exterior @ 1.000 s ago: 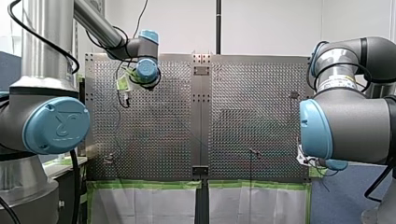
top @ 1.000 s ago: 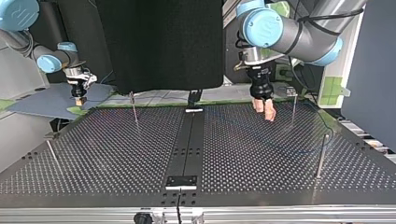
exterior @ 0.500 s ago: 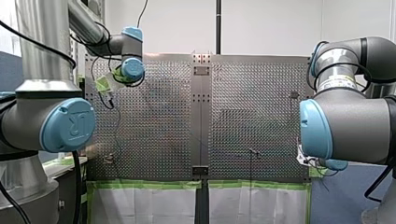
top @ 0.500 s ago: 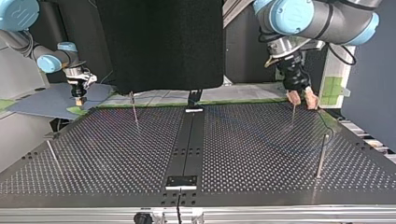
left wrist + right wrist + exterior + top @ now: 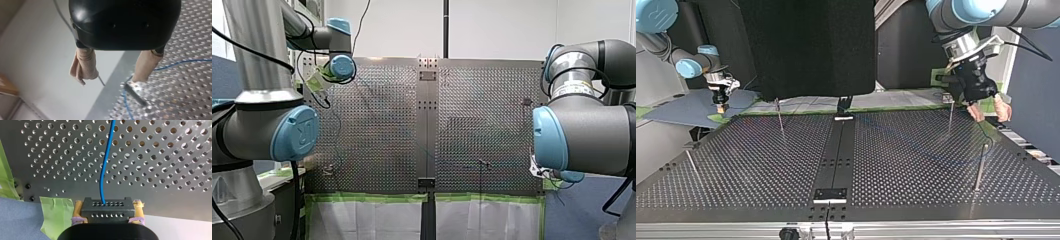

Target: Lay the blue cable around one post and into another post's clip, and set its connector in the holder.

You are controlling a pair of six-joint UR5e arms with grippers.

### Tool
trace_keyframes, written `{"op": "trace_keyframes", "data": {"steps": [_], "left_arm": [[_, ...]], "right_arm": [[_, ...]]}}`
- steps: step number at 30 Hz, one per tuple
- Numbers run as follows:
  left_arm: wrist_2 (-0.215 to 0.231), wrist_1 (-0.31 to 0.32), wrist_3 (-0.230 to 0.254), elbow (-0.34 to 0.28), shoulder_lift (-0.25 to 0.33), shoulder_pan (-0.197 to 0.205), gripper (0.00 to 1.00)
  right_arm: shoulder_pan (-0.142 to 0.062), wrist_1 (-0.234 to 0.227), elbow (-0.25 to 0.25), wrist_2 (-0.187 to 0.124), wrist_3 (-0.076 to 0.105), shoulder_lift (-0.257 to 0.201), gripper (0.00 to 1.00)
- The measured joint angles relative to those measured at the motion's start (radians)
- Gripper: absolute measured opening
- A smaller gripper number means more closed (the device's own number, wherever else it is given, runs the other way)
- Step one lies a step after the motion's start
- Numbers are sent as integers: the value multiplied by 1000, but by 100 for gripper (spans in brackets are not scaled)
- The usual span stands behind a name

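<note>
blue cable (image 5: 104,167), likely limp and light, best held at its rigid connector (image 5: 107,208): right jaws clamped there, left jaws apart.

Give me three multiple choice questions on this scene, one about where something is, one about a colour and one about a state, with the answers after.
1. In the top view, where is my left pincer relative to the table?
A. above the middle strip
B. by the far right corner
C. at the near edge

2. What colour is the cable running into the connector?
A. red
B. blue
C. yellow

3. What state is my right pincer in?
A. open and empty
B. shut on a post
C. shut on the connector

Answers:
1 B: the top view shows it hanging beside the far right corner, its beige pads apart.
2 B: the right wrist view shows a blue strand entering the black block.
3 C: the pads press on both sides of the connector.
</note>
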Motion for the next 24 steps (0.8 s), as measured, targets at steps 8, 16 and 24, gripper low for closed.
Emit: {"op": "trace_keyframes", "data": {"steps": [8,16,24], "left_arm": [[69,68,-69,-67,65,69,100],[138,137,-137,-82,54,138,100],[214,214,-214,-58,-19,177,100]], "right_arm": [[1,-1,0,0,-1,0,0],[1,0,0,0,-3,0,0],[5,2,0,3,-7,0,0]]}}
